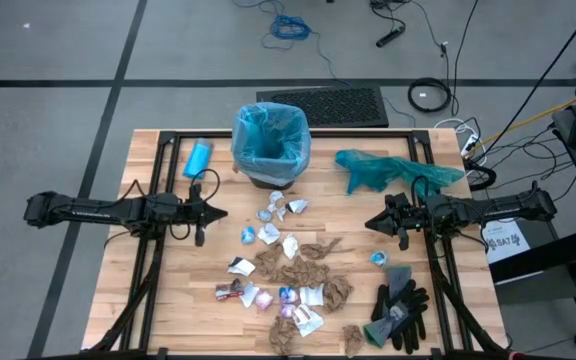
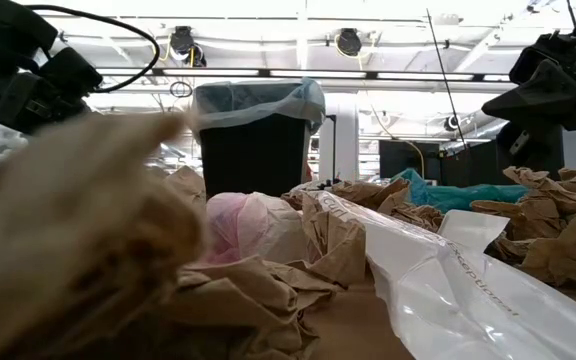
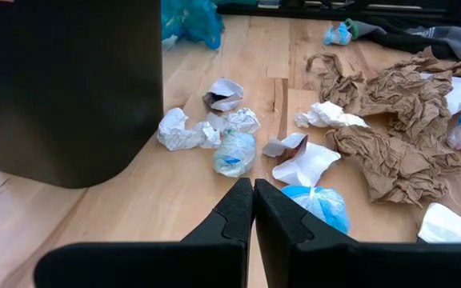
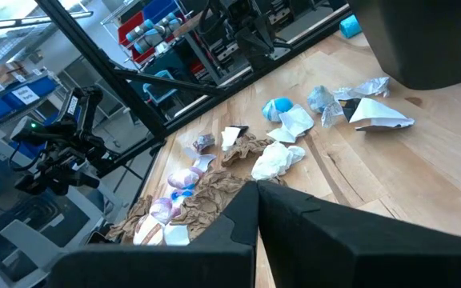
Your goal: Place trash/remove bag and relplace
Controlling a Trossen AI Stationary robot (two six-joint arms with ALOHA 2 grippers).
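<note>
Starting trash [image 1: 293, 272] pickup: both claws, left [image 1: 218, 212] and right [image 1: 370, 224], closed and empty; open wide, pinch one scrap, lift above the bag [image 1: 271, 133] rim.

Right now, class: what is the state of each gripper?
Left gripper: closed, holding nothing.
Right gripper: closed, holding nothing.

A wooden table [image 1: 168, 310] carries a black bin [image 1: 271, 176] near its far edge; a small light-blue roll of bags lies left of the bin; a teal bag [image 1: 373, 170] sprawls to its right; black-and-grey gloves [image 1: 400, 308] rest near the front right corner; cables [image 1: 290, 27] trail over the floor beyond.
</note>
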